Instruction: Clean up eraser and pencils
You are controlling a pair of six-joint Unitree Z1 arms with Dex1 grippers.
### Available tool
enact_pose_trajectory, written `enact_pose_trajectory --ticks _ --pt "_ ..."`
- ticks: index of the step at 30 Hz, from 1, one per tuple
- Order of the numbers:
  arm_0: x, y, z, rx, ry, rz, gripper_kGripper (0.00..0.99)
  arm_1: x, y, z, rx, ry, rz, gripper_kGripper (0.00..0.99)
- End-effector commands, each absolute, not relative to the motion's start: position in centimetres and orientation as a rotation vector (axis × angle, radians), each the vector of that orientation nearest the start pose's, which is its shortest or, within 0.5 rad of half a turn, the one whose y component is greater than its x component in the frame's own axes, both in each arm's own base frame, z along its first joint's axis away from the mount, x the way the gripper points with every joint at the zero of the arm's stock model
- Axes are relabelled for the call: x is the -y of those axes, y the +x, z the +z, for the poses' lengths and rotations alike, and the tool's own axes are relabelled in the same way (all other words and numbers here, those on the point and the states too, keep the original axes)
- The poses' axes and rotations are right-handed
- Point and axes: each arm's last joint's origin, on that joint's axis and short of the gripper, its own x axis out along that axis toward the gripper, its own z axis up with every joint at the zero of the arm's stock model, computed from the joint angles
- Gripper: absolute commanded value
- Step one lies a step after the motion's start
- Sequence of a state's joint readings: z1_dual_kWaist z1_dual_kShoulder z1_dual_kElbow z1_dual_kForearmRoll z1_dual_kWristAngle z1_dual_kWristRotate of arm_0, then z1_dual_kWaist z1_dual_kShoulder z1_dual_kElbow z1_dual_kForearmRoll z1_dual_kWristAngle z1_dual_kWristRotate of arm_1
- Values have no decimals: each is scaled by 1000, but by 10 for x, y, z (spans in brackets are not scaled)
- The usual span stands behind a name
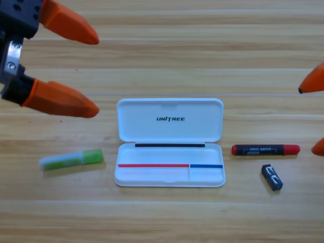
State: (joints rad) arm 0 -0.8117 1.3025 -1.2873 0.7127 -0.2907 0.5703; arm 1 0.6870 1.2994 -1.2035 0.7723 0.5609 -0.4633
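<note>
The left pincer (96, 73) hung wide open at ten o'clock, well above the green pencil (72, 159), which lay left of the open case (170, 185). A good pick would descend squarely, jaws straddling its middle. The red pencil (266, 149) and eraser (272, 177) lay at four o'clock; the right pincer (315, 117), spread, waited at three o'clock.

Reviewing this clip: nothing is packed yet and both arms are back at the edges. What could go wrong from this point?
1. The eraser lies close below the red pencil; the right gripper, waiting at the right edge, might nudge one while taking the other.
2. The green pencil is round-looking and lies flat, so it may roll as the open left gripper closes on it.
3. The white case is shallow with a raised lid; a dropped stick could bounce out or shift it.
</note>
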Motion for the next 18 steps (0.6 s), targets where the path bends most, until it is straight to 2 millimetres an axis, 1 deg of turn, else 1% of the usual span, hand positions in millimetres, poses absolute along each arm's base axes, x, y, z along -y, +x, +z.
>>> enact_pose_trajectory --ticks 1,8,11,15,16,18 --pt "171 137 406 -472 708 -1256 979 -158 144 377 -692 -448 1352 979" --pt "168 135 405 -477 714 -1250 979 -158 145 378 -706 -428 1334 979" --pt "165 135 404 -480 738 -1219 980 -157 145 375 -739 -417 1303 979" --pt "161 142 399 -496 866 -1110 980 -158 151 369 -797 -407 1221 980" --pt "160 146 398 -505 907 -1049 980 -157 152 368 -814 -401 1183 980" --pt "156 156 395 -530 980 -936 980 -154 157 365 -851 -424 1044 980"
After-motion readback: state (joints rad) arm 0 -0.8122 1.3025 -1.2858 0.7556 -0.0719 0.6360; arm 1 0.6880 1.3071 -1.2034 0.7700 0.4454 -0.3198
